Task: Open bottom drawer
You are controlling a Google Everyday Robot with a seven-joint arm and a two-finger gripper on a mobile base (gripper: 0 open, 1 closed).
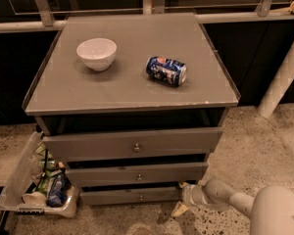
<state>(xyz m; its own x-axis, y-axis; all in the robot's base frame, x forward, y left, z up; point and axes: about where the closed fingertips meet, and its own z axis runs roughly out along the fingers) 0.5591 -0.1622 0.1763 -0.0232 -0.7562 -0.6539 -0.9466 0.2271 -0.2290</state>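
The bottom drawer (122,196) is the lowest front in the table (137,94), its tiny knob (141,197) at mid-front; the end effector (184,202) sits at the drawer's right end, apart from the knob; whether it is wide or narrow I cannot tell; closing from here would likely miss the knob, or slip off it when pulling.
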